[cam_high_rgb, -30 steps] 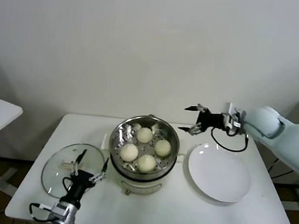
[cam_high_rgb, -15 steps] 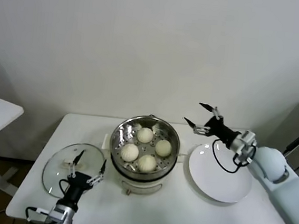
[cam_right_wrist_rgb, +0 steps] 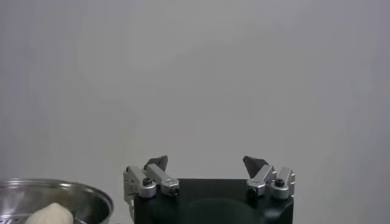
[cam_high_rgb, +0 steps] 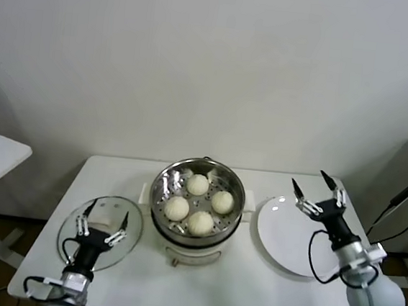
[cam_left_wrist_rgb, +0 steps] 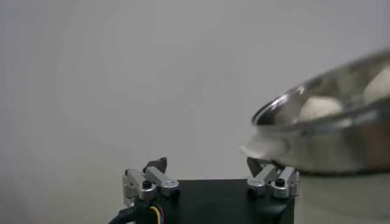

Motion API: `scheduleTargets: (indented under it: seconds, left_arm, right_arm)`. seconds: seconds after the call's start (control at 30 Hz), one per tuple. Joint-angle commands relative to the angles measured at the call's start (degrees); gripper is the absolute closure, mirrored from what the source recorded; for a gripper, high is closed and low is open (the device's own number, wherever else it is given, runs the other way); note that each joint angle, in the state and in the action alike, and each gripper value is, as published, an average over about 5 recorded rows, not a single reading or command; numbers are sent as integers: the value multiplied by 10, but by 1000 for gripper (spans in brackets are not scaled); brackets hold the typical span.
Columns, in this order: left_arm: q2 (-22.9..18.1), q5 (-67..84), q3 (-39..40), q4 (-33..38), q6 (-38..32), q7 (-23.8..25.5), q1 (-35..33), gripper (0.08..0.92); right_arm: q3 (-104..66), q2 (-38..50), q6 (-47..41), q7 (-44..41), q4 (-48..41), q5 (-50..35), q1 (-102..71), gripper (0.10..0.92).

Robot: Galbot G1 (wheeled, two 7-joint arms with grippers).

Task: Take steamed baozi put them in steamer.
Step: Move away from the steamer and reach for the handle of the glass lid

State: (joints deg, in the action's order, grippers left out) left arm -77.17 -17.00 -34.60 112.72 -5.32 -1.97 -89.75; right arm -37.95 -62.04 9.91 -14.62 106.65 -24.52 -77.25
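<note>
Buns, four small cream-white dough balls [cam_high_rgb: 199, 202], sit in the shiny round steel steamer [cam_high_rgb: 162, 192]; we judge loading done, so left end effector [cam_high_rgb: 99, 223] and right end effector [cam_high_rgb: 319, 191] flank it, spread, empty.

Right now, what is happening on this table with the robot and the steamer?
All four steamed baozi already sit on the perforated tray inside the steamer, so the loading looks done. Neither arm holds anything. The right gripper is open and raised above the empty white plate, to the right of the pot. The left gripper is open too, raised over the glass lid that lies flat to the left of the steamer.
</note>
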Motion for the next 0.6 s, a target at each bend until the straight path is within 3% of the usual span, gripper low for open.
scheduleTargets:
  seconds: [0.03,0.3,0.6]
  left_arm:
    - [-2,-437,-63,-6,35,-43,12,177]
    - [9,-657,-81,-50,16,-28,14,177]
    - [-3,-715,-74,-83,27,-34,-9,177]
  right_arm:
    - [-75,-109,38,9,29,20,-122,203]
    - [-72,-116,37,6,28,24,-114,203]
    - [-81,-117,33,6,22,31,-98,203]
